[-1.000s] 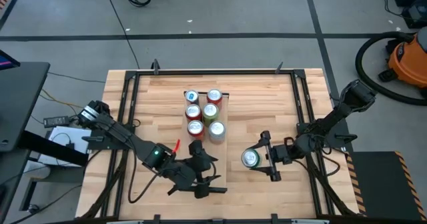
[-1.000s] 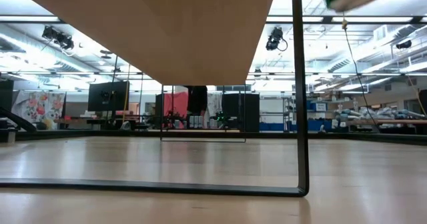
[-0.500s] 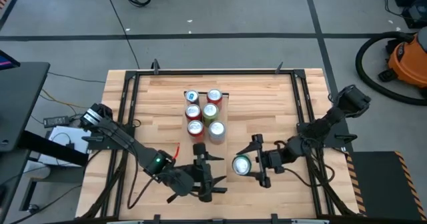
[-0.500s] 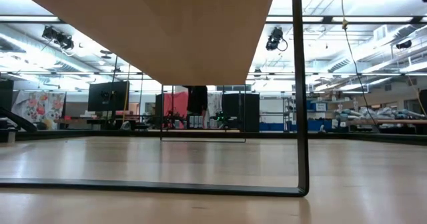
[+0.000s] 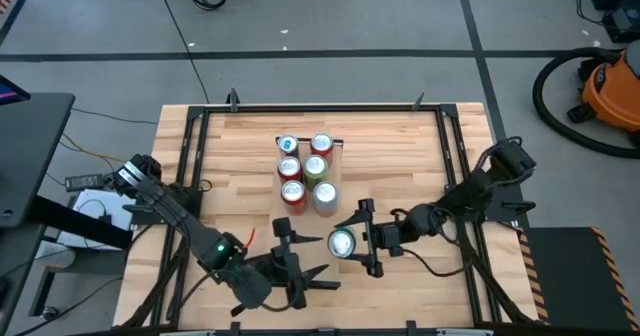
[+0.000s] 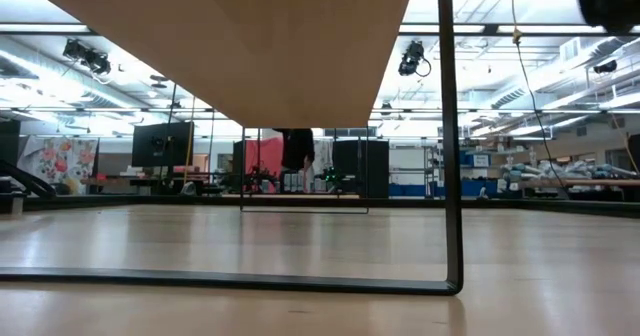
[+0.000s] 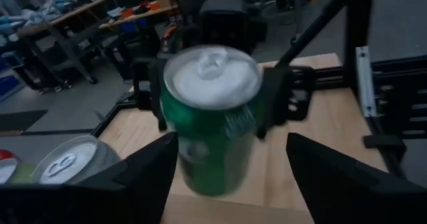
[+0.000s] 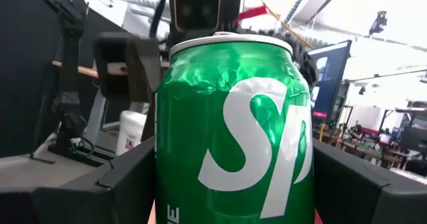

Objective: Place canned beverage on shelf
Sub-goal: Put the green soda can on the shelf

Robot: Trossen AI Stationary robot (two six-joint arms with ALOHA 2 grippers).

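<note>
The right end effector (image 5: 352, 244) grips the green can (image 5: 342, 242) upright by its sides, above the tabletop (image 5: 400, 156) just right of the shelf (image 5: 333, 201), probably for handover. The left end effector (image 5: 297, 266) waits spread open nearby.

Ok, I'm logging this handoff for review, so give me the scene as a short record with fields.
held item: green can, upright
holder: right pincer, shut on the can
left pincer: open, near the table's front edge, facing the can, not touching it
shelf: light plank, six cans standing at its far end
can placed on shelf: not yet
</note>
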